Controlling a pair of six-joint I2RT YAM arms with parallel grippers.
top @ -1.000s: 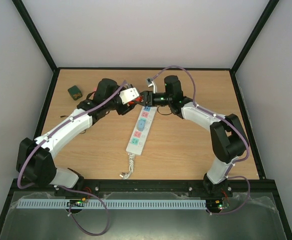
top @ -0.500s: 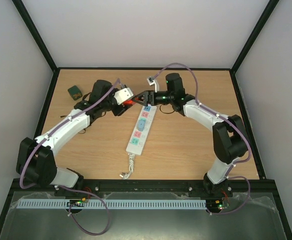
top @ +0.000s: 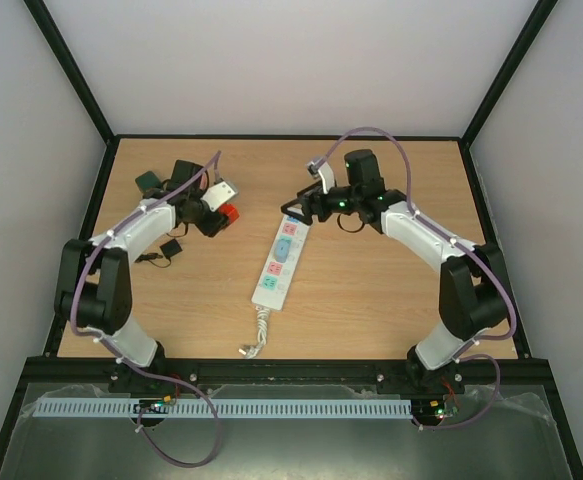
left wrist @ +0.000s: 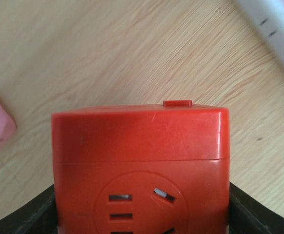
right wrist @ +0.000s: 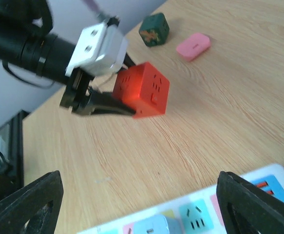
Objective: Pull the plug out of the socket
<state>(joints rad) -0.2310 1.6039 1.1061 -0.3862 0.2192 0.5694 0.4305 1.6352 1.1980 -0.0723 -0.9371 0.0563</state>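
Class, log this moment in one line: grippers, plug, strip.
left gripper: holds plug | right gripper: open by far end of strip | plug: out, apart from strip

Cut off or unclear
In the left wrist view the bottom edge cuts the red plug [left wrist: 141, 161], the fingers [left wrist: 20, 217] beside it show only as dark corners, and the power strip [left wrist: 278, 24] is a blurred corner; from above, a small black thing [top: 169, 248] is too small to name.
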